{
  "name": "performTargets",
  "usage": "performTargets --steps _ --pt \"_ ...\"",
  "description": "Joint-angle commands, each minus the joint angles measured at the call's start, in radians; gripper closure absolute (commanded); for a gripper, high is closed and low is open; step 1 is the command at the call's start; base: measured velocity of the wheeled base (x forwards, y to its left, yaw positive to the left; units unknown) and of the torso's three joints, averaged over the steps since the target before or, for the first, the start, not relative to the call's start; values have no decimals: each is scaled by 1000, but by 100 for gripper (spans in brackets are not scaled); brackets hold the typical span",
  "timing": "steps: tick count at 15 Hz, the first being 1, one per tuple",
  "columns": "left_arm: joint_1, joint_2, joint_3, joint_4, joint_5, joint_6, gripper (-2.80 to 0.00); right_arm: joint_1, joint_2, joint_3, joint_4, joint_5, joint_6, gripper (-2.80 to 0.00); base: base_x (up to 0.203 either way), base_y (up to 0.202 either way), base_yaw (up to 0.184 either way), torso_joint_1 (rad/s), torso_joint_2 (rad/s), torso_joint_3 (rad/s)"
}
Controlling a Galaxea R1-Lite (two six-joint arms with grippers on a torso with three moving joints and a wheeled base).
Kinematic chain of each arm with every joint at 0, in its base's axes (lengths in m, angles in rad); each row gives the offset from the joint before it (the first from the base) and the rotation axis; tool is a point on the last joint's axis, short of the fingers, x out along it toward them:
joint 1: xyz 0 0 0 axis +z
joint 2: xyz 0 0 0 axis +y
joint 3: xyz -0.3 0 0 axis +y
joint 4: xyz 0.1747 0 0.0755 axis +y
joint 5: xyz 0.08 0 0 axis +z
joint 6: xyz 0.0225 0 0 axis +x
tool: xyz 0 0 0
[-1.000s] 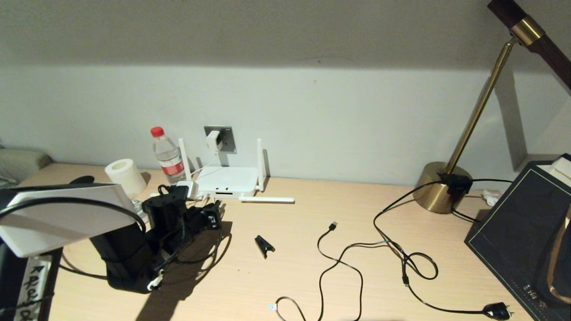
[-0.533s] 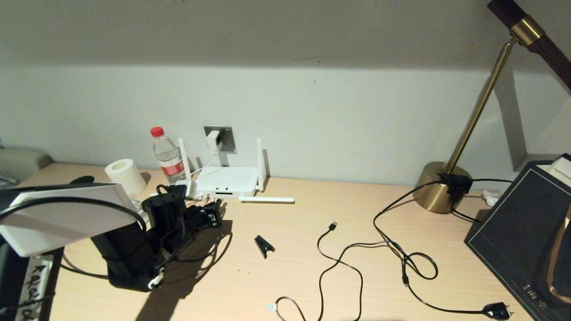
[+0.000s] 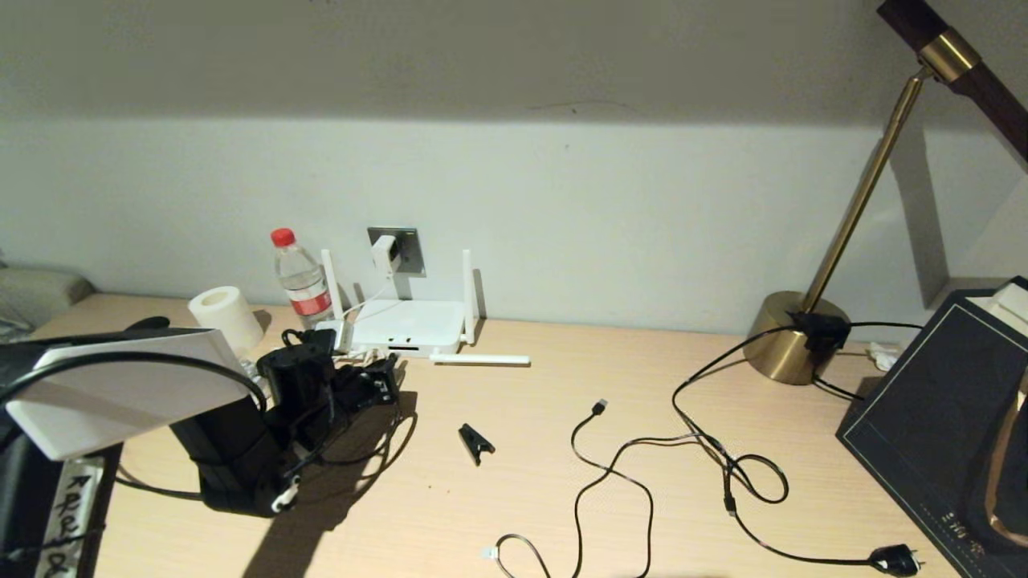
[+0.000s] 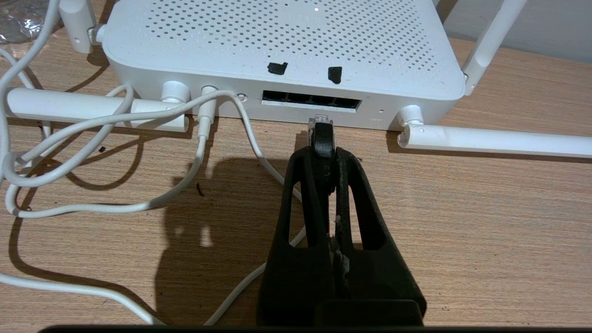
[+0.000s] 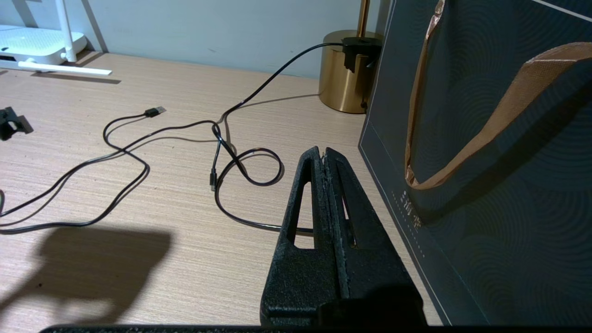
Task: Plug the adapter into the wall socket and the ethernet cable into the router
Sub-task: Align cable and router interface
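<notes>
The white router [image 3: 409, 325] lies against the wall below the grey wall socket [image 3: 408, 247]. The white adapter [image 3: 384, 253] sits on the socket face, and its thin cord hangs down to the router. My left gripper [image 4: 323, 155] is shut on the black boot of the ethernet cable [image 4: 322, 138]. The cable's clear connector tip stands just short of the router's dark port slot [image 4: 311, 99], at its lower edge, right of the middle. In the head view the left gripper [image 3: 384, 379] is right in front of the router. My right gripper [image 5: 323, 155] is shut on nothing, low over the table beside a dark bag.
A water bottle [image 3: 303, 281] and a paper roll [image 3: 225, 317] stand left of the router. Two antennas lie flat on the table. Loose white cord [image 4: 115, 120] coils by the ports. A black clip [image 3: 475, 441], thin black cables [image 3: 610, 466], lamp base [image 3: 791, 337] and bag [image 3: 948, 417] sit to the right.
My left arm has crept forward, bringing the ethernet connector a little closer to the router. Nothing else has moved.
</notes>
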Motion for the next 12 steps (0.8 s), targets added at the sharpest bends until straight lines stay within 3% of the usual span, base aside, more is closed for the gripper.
performTargets --steps 1,12 --pt "4 14 -8 -8 1 0 0 0 2 35 -1 1 0 0 0 0 0 0 0 0" --pt "5 12 1 -9 -1 -1 0 0 2 35 -1 1 0 0 0 0 0 0 0 0"
